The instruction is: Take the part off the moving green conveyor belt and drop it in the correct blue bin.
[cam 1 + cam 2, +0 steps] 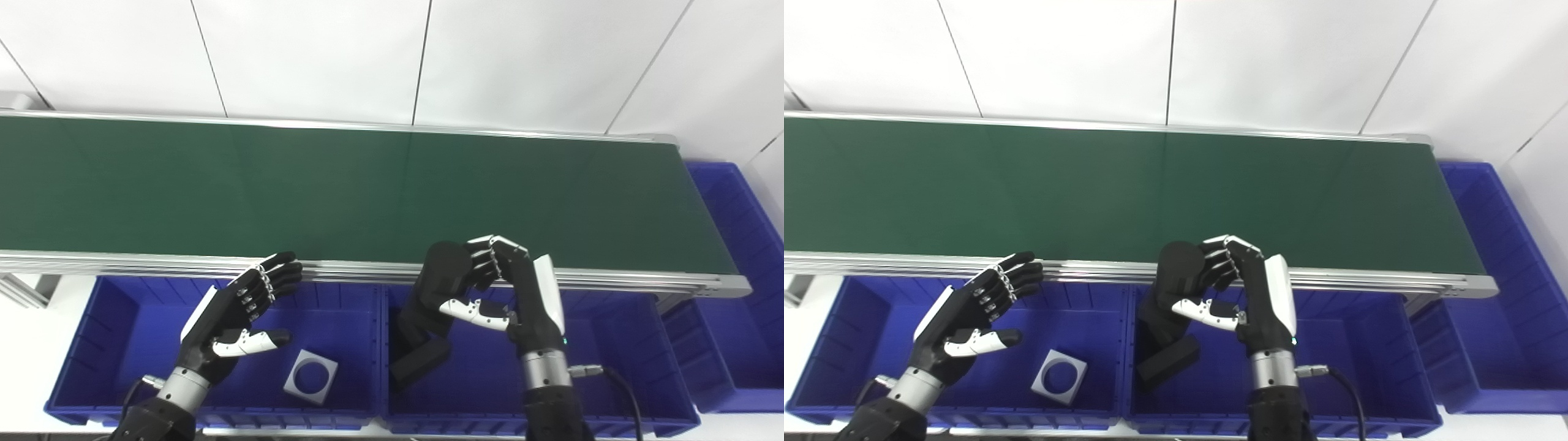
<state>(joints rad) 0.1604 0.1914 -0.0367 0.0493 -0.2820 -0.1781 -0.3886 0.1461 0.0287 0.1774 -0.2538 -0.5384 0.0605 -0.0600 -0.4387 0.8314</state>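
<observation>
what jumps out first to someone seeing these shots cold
The long green conveyor belt fills the middle and carries no part. Below it, the right hand grips a black part over the middle blue bin, where another black block lies. The left hand hovers open above the left blue bin, which holds a grey square piece with a round hole.
</observation>
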